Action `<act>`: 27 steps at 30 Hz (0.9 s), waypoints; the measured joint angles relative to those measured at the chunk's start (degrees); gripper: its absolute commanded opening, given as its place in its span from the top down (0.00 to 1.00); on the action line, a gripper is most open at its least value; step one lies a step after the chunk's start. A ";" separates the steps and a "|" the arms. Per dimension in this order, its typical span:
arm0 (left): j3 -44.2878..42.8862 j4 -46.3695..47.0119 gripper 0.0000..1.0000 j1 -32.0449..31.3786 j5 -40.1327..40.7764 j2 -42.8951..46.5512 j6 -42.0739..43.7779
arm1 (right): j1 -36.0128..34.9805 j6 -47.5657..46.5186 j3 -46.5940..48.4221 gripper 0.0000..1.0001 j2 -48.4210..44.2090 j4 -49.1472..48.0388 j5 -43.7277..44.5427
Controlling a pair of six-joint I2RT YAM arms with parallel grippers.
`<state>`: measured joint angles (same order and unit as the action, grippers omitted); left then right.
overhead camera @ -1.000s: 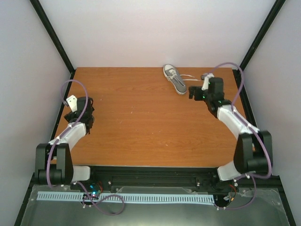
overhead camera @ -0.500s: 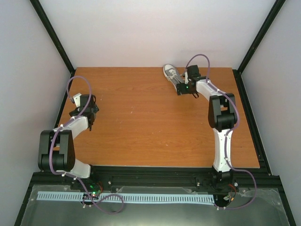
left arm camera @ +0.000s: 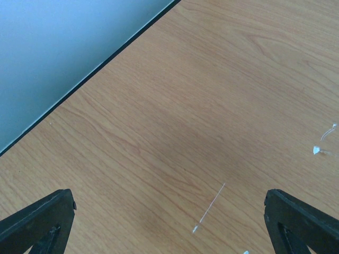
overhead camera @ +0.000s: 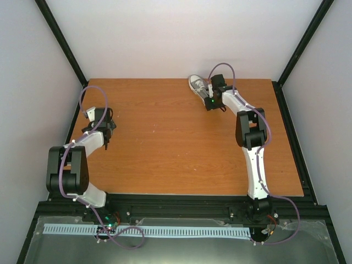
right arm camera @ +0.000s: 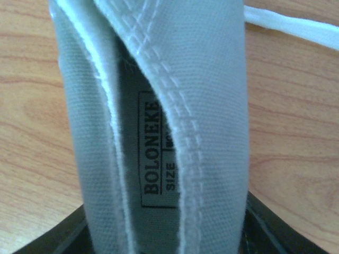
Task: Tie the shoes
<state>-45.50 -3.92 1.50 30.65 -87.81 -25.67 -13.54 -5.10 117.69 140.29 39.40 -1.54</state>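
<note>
Wood table (overhead camera: 165,137) | right hand (overhead camera: 207,96) grips grey shoe (right arm camera: 212,79), white lace (right arm camera: 296,24) | left hand (left arm camera: 168,203) open

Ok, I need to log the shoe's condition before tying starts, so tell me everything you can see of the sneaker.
The sneaker is a small grey canvas low-top with white toe cap, sole edge and laces, upright near the table's far edge. Its heel sits between the right arm's fingers; a firm grip is unclear. Insole label reads BOLONEKE. One loose lace lies on the wood.
</note>
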 measured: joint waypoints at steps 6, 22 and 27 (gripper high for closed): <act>1.86 1.42 0.00 0.00 -0.42 3.13 0.02 | 0.17 0.02 -3.67 0.97 -2.29 -2.40 -1.31; 6.73 2.01 0.00 0.00 -22.14 26.95 -6.47 | -1.07 3.87 -43.67 0.97 -58.66 -12.92 17.14; 6.82 -0.57 0.00 0.00 -31.15 37.88 -12.55 | -2.51 5.46 -50.10 0.97 -66.49 -13.97 15.58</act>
<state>-38.68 -4.49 1.50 -0.49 -49.93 -38.22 -16.05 0.36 67.59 73.80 25.43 14.04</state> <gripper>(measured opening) 0.998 0.533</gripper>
